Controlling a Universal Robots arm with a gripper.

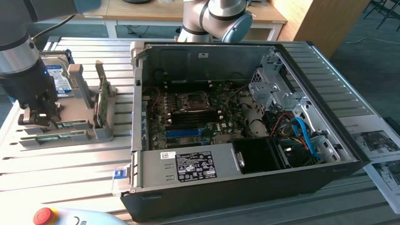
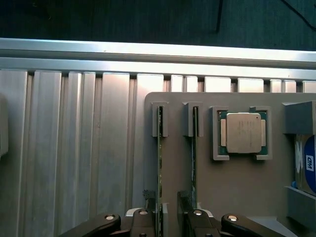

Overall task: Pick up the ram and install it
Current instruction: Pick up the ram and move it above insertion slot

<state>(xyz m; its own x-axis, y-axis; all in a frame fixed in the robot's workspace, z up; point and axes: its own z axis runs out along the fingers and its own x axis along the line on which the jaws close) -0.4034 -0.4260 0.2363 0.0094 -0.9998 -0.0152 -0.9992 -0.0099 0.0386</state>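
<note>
Straddling the ram [image 2: 160,163] with partly open fingers, the gripper [image 1: 37,117] had not yet taken hold of anything.

From the exterior view I saw it low over the grey holder [image 1: 100,133] at that view's left, well apart from the one open computer case [image 1: 250,192], so by my reckoning both the pick and the install were left to do. One hard drive [image 1: 56,77] stood at the holder's back. On the wrist view I counted two green sticks on edge in their slots. The ram ran between the jaws, which stood either side without pinching it (a gap showed on one side). The second stick [image 2: 194,158] sat just beside it, with one processor chip [image 2: 243,132] beyond.
</note>
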